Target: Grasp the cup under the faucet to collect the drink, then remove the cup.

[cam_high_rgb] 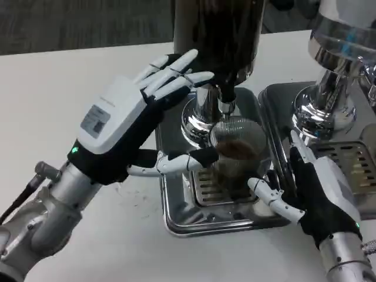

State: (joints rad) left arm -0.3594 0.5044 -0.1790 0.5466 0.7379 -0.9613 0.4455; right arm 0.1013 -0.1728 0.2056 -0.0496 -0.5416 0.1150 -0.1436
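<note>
Under the faucet [227, 101], on the tray [176, 217], sitting upright: the cup [235, 154], already holding some dark drink. Drawing back to the left with the left robot hand [126, 126], fingers spread apart above, thumb clear of the cup's side, not yet clamping. Waiting just right of the cup with the right robot hand [311, 194], fingers apart, holding nothing. Judging collection as under way or done; grasping firmly and lifting the cup off onto the tabletop [70, 76] remaining.
</note>
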